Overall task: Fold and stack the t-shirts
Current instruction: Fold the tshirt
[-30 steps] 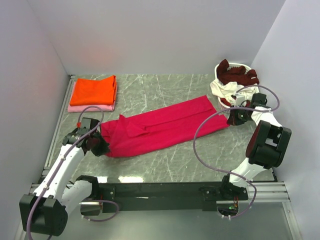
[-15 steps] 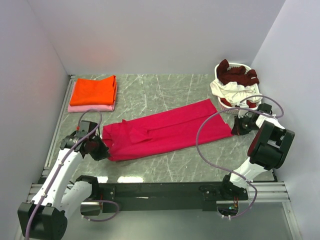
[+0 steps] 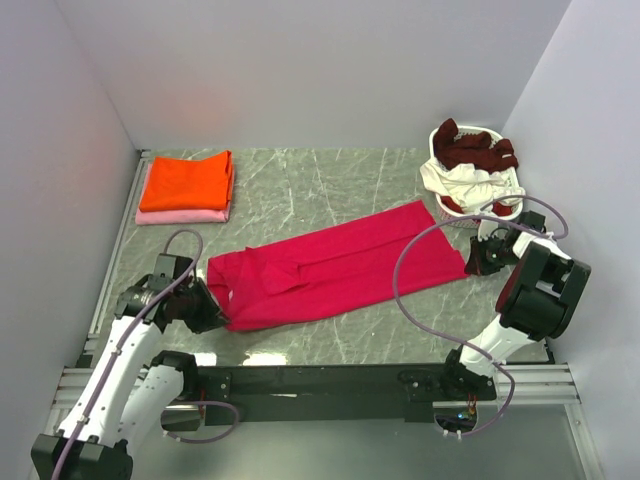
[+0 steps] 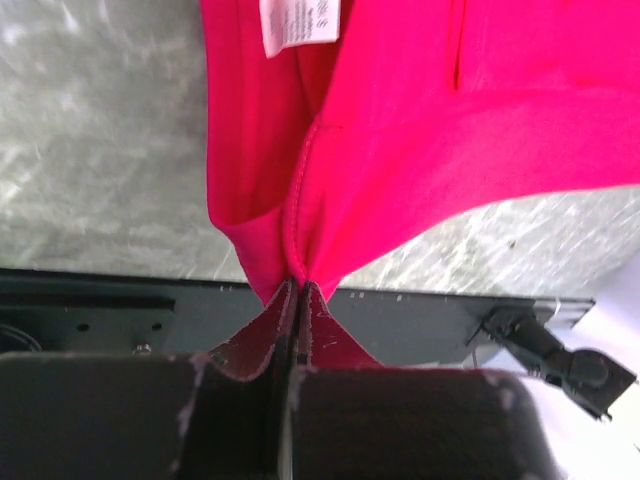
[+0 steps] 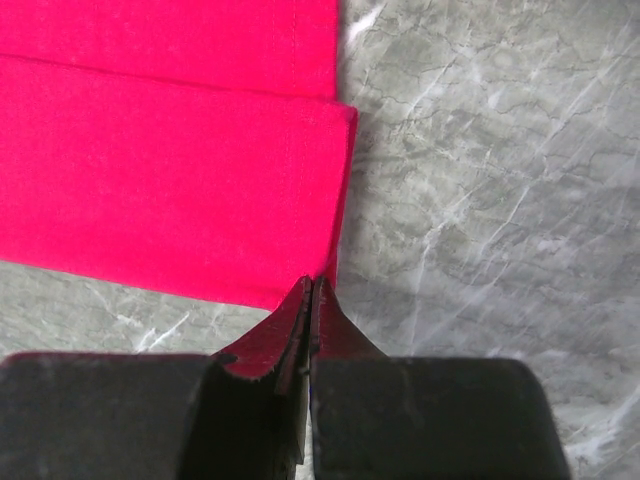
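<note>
Left gripper (image 4: 292, 287): jaws pressed together on a bunched fold of the crimson-pink t-shirt (image 3: 335, 265), at its collar end (the white neck label (image 4: 300, 25) shows just beyond).
Right gripper (image 5: 310, 285): jaws closed tight, tips at the shirt's near hem corner. It appears to nip that corner, though little cloth shows between the tips.
Crimson-pink t-shirt: folded lengthwise into a long band, lying flat on the marble table (image 3: 330, 175), stretched slantwise between the two grippers, its left end nearer the arm bases.
Folded stack: orange t-shirt (image 3: 187, 182) on top of the pale pink t-shirt (image 3: 180, 216), in the far-left corner, well apart from the left gripper.
Laundry basket (image 3: 482, 130): far right, just beyond the right gripper, holding the dark maroon t-shirt (image 3: 475, 150) and the white t-shirt (image 3: 455, 180), both crumpled.
</note>
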Available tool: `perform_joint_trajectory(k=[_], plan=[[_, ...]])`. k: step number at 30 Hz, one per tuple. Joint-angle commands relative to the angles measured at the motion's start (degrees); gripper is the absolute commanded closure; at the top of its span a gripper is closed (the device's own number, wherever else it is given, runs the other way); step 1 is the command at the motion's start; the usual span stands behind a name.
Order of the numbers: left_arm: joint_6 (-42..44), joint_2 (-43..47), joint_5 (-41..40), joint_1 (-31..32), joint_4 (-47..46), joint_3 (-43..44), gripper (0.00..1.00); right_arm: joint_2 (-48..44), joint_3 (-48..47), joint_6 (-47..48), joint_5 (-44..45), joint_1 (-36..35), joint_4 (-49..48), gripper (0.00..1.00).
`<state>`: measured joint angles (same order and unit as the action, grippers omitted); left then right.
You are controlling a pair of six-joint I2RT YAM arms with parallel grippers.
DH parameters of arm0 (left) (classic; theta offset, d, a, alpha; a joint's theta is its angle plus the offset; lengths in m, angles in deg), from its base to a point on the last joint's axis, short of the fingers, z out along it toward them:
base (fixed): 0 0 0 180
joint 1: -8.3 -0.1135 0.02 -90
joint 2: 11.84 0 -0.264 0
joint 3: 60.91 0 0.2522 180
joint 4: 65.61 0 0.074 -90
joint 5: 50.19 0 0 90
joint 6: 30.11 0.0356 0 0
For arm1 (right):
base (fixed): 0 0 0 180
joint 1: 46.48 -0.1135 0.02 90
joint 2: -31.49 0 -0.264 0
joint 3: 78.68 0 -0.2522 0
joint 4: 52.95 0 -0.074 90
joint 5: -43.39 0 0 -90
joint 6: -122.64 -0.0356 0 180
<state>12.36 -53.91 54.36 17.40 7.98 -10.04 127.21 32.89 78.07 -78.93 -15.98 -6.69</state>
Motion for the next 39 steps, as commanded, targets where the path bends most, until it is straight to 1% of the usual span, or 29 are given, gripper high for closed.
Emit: perform_joint_trajectory(k=[1,2,4,5,6,7,8,9,10,11,14,15,17,18,20,21,22,23,25,26,27,29,30,31,33,34,35,38,39], plan=[[1.47,0.49,4.00,0.21,2.13,-0.72,0.97,-3.17,0.53,1.68,1.11,0.79,-0.76,1.00],[1.65,0.49,4.09,0.21,2.39,-0.37,0.96,-3.61,0.53,1.77,1.20,0.96,-0.67,0.99],[2.53,1.19,4.96,0.21,3.88,1.30,0.91,-4.31,0.89,2.12,1.90,1.14,-0.76,0.98],[2.70,1.63,5.49,0.21,4.32,2.18,0.82,-5.10,0.97,2.38,2.08,1.23,-0.24,0.95],[2.88,3.20,6.19,0.21,4.85,4.10,0.70,-5.54,0.97,2.73,2.52,1.23,0.20,0.93],[2.62,4.17,6.11,0.21,5.99,5.34,0.64,-6.24,0.97,3.08,2.87,1.31,0.47,0.89],[2.35,5.05,6.46,0.21,6.43,6.57,0.59,-7.73,1.06,3.26,3.22,1.32,0.56,0.80],[2.00,6.71,6.55,0.21,6.52,8.84,0.54,-8.53,1.32,3.44,3.66,1.23,0.64,0.77],[1.57,7.34,6.37,0.21,6.70,10.00,0.52,-9.32,1.24,3.44,4.01,1.31,0.64,0.74],[1.47,7.78,5.76,0.21,6.87,10.96,0.51,-10.72,1.06,3.44,4.10,1.32,1.08,0.67],[3.57,7.96,3.93,0.21,4.17,14.13,0.51,-12.83,-0.43,3.35,3.75,0.09,3.18,0.58],[4.80,7.79,2.35,0.21,2.76,15.62,0.50,-13.19,-0.78,3.61,3.93,-0.87,3.72,0.57],[7.00,7.70,0.58,0.21,-1.19,16.86,0.50,-14.42,-1.83,4.66,2.80,-5.44,6.16,0.56],[8.75,7.70,-1.17,0.21,-6.26,17.65,0.48,-14.95,-2.10,5.71,2.00,-7.89,6.96,0.56],[9.99,7.96,-3.63,0.21,-11.99,17.74,0.42,-16.52,-2.63,7.21,-0.89,-16.58,9.34,0.55],[11.56,7.96,-5.13,0.21,-15.07,16.96,0.35,-17.14,-2.80,7.30,-1.86,-19.92,9.43,0.55],[12.10,7.96,-6.36,0.21,-20.84,16.43,0.31,-17.93,-2.81,7.13,-2.57,-23.26,9.09,0.55],[12.63,7.70,-7.07,0.21,-23.42,15.81,0.29,-19.24,-2.72,6.78,-3.01,-32.08,7.34,0.55],[15.44,5.86,-9.52,0.21,-29.04,14.93,0.26,-20.05,-3.07,3.54,-1.62,-41.17,3.91,0.55],[17.62,4.20,-10.58,0.21,-30.12,15.02,0.26,-19.61,-3.50,2.39,-0.48,-49.49,0.33,0.55],[19.04,3.49,-12.07,0.21,-31.17,15.19,0.26,-18.91,-4.81,-0.05,2.49,-54.10,-1.45,0.55],[21.50,2.43,-16.89,0.21,-32.93,14.93,0.25,-15.07,-7.19,-2.09,4.53,-61.05,-5.31,0.55],[23.95,2.08,-18.83,0.21,-33.37,14.41,0.25,-13.30,-10.07,-3.93,7.85,-67.70,-6.20,0.54],[25.10,2.16,-22.42,0.21,-33.64,14.05,0.25,-11.19,-11.93,-4.64,9.45,-70.12,-7.08,0.54],[27.22,3.12,-25.52,0.21,-34.17,12.22,0.24,-4.17,-17.71,-6.05,13.14,-76.87,-7.44,0.54],[27.66,3.65,-26.84,0.21,-34.43,11.25,0.23,-1.88,-19.66,-6.49,16.20,-78.73,-7.62,0.54],[28.19,4.35,-28.42,0.21,-34.78,10.37,0.23,2.58,-21.59,-6.58,17.01,-80.06,-7.18,0.54],[28.02,8.47,-31.75,0.30,-35.31,6.15,0.22,9.19,-26.79,-6.76,21.15,-84.37,-7.27,0.54],[28.28,9.53,-31.77,0.30,-36.36,4.83,0.18,10.35,-28.10,-6.50,21.76,-85.25,-7.27,0.54]])
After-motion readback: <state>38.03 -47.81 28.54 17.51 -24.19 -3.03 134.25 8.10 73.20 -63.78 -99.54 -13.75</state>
